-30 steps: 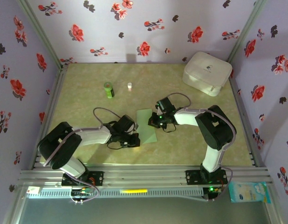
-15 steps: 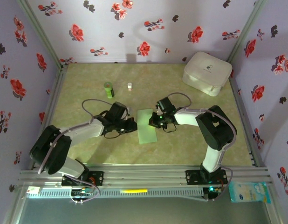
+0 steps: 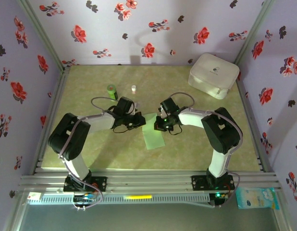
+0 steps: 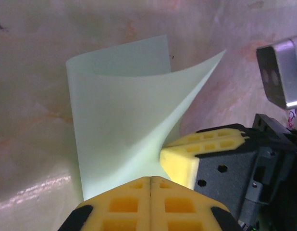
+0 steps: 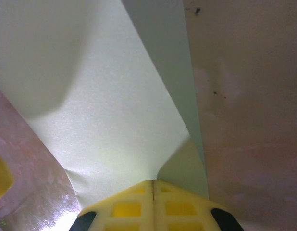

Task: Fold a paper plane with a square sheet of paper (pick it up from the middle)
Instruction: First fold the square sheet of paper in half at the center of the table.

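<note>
The left end effector is keeping its yellow pads fully together, and the square sheet of paper is meeting them right at the tips. I cannot tell if an edge is really caught between them or only lying against them. The right end effector is also closed, and here the paper is running into the seam between the pads with small wrinkles around it, so I judge it is pinching the sheet. Just beyond both tips one part of the sheet is standing up from the bench and curling over. Its free corner is pointing away from the left end effector, and another layer is lying flat behind it. From above, the sheet is showing between the two end effectors as a long narrow pale green shape, plain and unmarked. In my judgement the work is only beginning. A first lengthwise fold is perhaps being formed, but no sharp nose and no triangular flaps are appearing yet, so nearly all folds of the paper plane are left to do.
</note>
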Available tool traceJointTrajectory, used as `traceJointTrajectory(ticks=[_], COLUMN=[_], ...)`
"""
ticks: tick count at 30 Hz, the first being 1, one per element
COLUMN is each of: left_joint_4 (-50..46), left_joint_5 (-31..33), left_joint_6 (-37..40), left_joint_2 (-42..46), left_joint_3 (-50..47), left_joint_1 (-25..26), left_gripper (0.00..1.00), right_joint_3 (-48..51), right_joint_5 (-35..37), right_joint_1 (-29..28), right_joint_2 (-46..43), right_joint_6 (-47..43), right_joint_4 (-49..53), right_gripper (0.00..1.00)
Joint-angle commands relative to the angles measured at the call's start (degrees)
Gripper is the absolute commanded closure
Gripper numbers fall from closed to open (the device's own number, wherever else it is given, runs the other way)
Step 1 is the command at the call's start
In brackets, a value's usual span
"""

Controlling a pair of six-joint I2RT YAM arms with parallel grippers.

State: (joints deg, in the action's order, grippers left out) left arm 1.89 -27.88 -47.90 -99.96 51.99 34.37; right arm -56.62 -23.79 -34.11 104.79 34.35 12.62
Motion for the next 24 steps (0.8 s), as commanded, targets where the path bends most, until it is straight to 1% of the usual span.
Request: traceJointTrajectory(ticks=[1, 7, 17, 20, 24], left_joint_4=[2.47, 1.02, 1.62, 0.27, -1.95], left_joint_5=[-1.90, -2.00, -0.69, 0.20, 0.15], left_joint_6=[-0.28, 1.44, 3.62, 4.60, 4.78], left_joint_2=[-1.60, -4.30, -9.31, -9.32, -8.03], left_joint_3=[2.29, 3.06, 0.09, 0.24, 2.83], left_joint_1=[-0.48, -0.61, -1.40, -1.79, -2.22], left_gripper=[0.96, 0.96, 0.96, 0.96, 0.95], right_joint_3=[1.71, 1.68, 2.58, 2.70, 2.67], right_joint_5=[3.82, 4.20, 4.23, 4.58, 5.48], right_joint_1=[0.62, 0.62, 0.62, 0.62, 1.05], right_joint_2=[3.61, 3.63, 3.70, 3.74, 3.65], right_joint_6=[-1.33, -0.84, 0.11, -0.06, -0.91], right_joint_4=[9.26, 9.15, 8.44, 8.62, 9.94], right_gripper=[1.00, 1.00, 1.00, 1.00, 1.00])
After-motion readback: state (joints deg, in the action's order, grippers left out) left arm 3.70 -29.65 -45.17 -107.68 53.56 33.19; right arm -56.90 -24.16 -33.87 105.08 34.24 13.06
